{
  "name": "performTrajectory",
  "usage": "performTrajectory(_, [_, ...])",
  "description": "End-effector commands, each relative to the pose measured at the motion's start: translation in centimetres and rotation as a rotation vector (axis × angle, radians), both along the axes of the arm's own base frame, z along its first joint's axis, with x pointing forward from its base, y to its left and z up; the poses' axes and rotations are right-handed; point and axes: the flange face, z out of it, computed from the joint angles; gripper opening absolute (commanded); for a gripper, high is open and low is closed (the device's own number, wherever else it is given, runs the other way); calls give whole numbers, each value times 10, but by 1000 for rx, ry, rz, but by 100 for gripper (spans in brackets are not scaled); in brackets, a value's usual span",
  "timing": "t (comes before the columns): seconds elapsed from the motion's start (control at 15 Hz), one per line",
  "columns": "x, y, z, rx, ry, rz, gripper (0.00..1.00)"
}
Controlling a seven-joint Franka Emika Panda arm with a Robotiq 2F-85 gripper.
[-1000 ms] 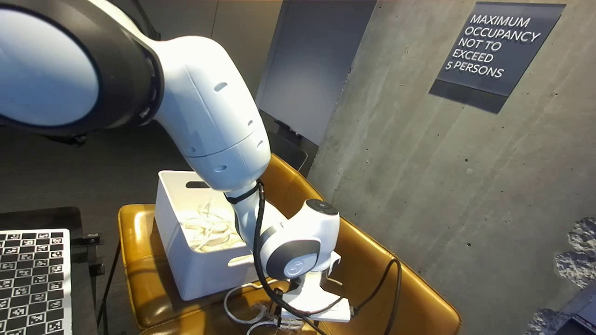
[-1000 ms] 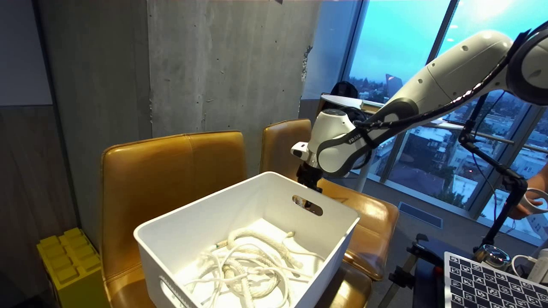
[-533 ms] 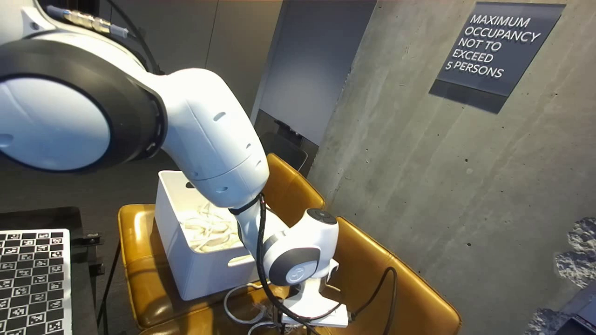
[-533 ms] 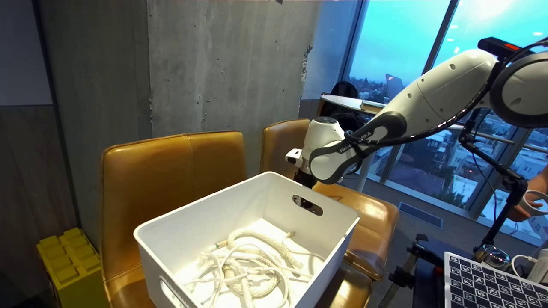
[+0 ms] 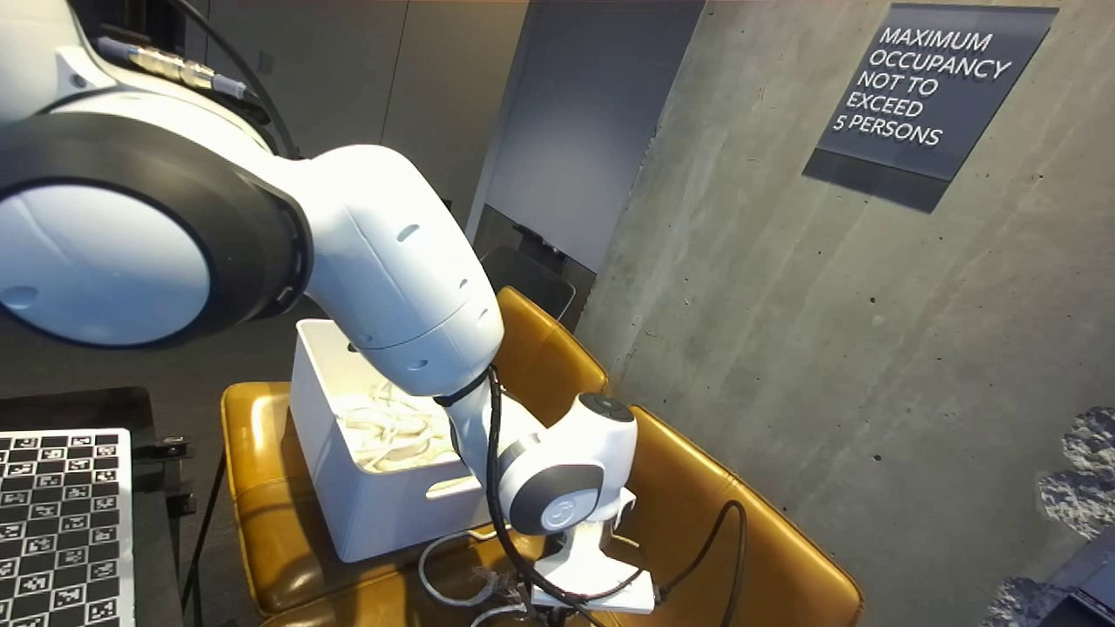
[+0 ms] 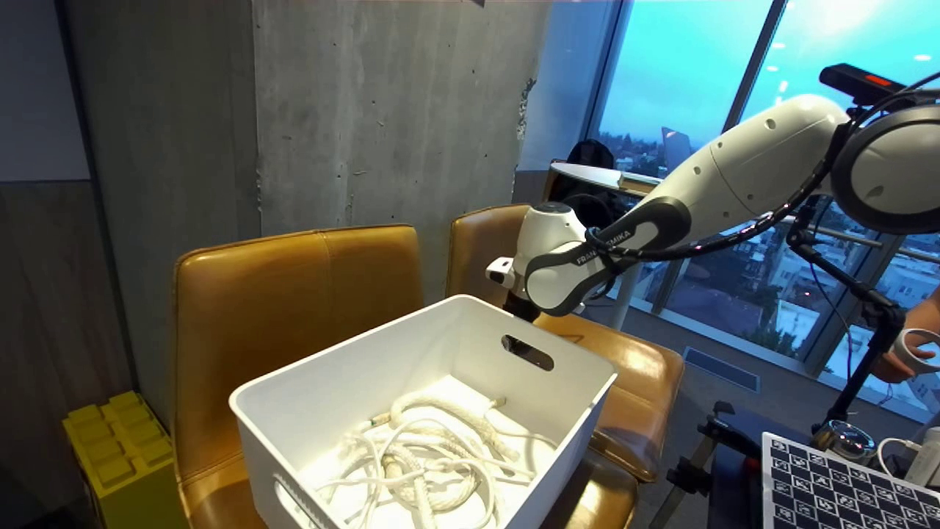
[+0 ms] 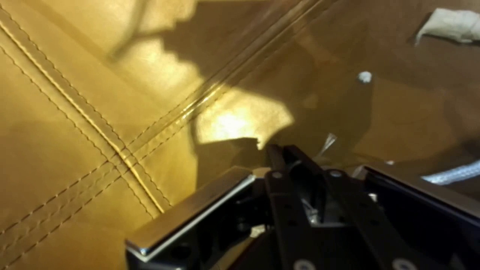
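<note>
Wrist view: your gripper (image 7: 284, 150), one, at the lower edge; jaws narrow, dark fingertips (image 7: 276, 154) close together, a slim gap showing. Whether a strand is clamped in it, you cannot tell. Below them, tan upholstery (image 7: 45, 157), stitched, seams crossing at left. Lying on it, a pale rope-like end (image 7: 452, 24), upper right; a white speck (image 7: 365, 77), nearer the fingertips; a whitish strand (image 7: 455, 173) at the right edge, apart from them.

For you, in an exterior view: robot arm (image 5: 401, 261), white with dark bands, bent over tan chairs (image 5: 714, 505); gripper mostly hidden at the lower edge. Pale rope (image 5: 422, 566), one curved length, on the seat just beside the foot of a white bin (image 5: 392, 514) and near your gripper. Bin upright on the chairs. Concrete wall (image 5: 827, 348), bearing one grey sign (image 5: 932, 104), "MAXIMUM OCCUPANCY NOT TO EXCEED 5 PERSONS". Checkered board (image 5: 65, 522), lower left.

Also for you, in an exterior view: the bin's inside, with tangled cords (image 6: 421, 488), cream, thick and thin, on its floor. Your gripper beyond the bin's far wall, jaws out of sight. Yellow block (image 6: 121, 455), studded on top, at left; window (image 6: 661, 88) behind the arm.
</note>
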Motion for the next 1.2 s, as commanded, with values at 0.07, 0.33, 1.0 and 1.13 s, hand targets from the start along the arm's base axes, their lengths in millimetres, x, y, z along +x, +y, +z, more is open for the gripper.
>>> performTrajectory(0.07, [3,-5,-7,-34,19,14,0])
performTrajectory(0.33, [-2,-1,7,-41,14,27,0])
performTrajectory(1.0, [-39,63,155,16,-106,89,0])
performTrajectory(1.13, [-45,82,192,10,-164,108,0])
